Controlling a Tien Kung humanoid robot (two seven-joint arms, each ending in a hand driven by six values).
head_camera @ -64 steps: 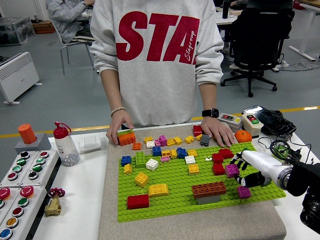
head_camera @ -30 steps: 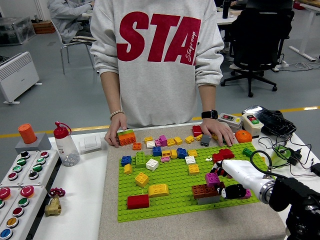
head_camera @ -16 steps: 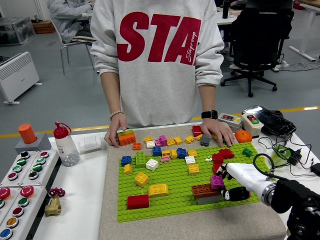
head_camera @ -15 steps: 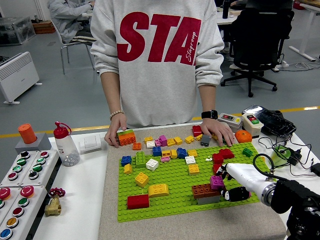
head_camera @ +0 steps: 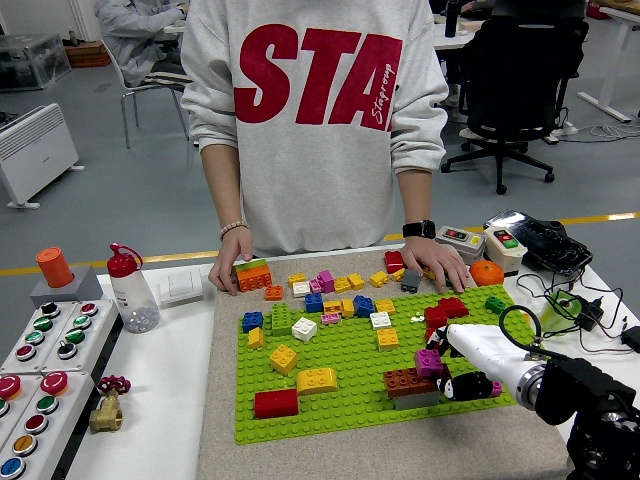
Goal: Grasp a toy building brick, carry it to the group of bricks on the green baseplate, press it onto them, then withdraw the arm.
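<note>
Now the right hand (head_camera: 452,368) reaches in from the right over the baseplate (head_camera: 340,405), its fingers closed on a purple brick (head_camera: 429,362). That brick sits at the fingertips, just over the right end of the brown brick (head_camera: 409,380), which rests on a grey one (head_camera: 415,399). Whether the purple brick is already seated on the studs or only touching them I cannot tell. A pink brick (head_camera: 495,387) peeks out just behind the hand, and red bricks (head_camera: 443,311) lie beyond it, toward the person.

As a judgement, the brick is light, rigid and smooth plastic, so it can slip or twist between the fingers; a hold on its two opposite side walls, leaving the top free, should keep it square to the studs. Pressing wants a straight downward push, since a tilted brick will jam on one edge.

Across from the hand, the person's two hands (head_camera: 437,264) rest flat at the far edge of the mat (head_camera: 400,455), holding nothing. The left arm is not in view.
</note>
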